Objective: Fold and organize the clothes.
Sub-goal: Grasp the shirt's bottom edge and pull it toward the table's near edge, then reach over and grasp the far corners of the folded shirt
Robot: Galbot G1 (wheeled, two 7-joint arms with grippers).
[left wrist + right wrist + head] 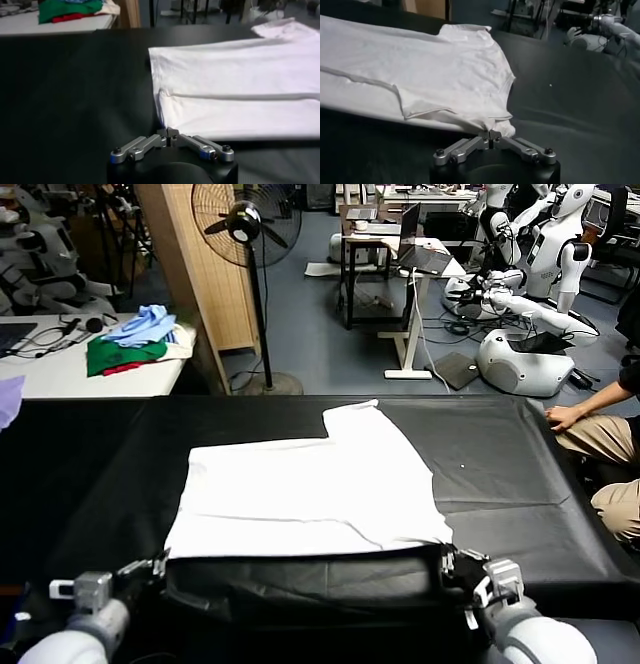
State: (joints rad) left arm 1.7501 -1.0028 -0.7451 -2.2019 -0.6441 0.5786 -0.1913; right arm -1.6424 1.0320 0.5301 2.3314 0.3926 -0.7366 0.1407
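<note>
On the black table (pixel 520 474), seen from the head camera, the white T-shirt (pixel 310 494) lies flat and partly folded, one sleeve pointing toward the far edge. The left gripper (pixel 152 567) sits at the shirt's near left corner and the right gripper (pixel 452 562) at its near right corner, both at the table's near edge. A pile of blue, green and red garments (pixel 135 342) rests on a white side table (pixel 90 379) to the far left, and a standing fan (pixel 250 229) rises behind the table. A person's hand (pixel 565 416) rests on the table's right edge.

In the left wrist view, the left gripper (pixel 169 139) has its fingers pressed together, pinching the T-shirt's (pixel 240 85) corner hem above the black table (pixel 75 100).

In the right wrist view, the right gripper (pixel 491 137) likewise has its fingers drawn together, nipping the T-shirt's (pixel 435 70) near corner, where the cloth bunches just beyond the fingertips.
</note>
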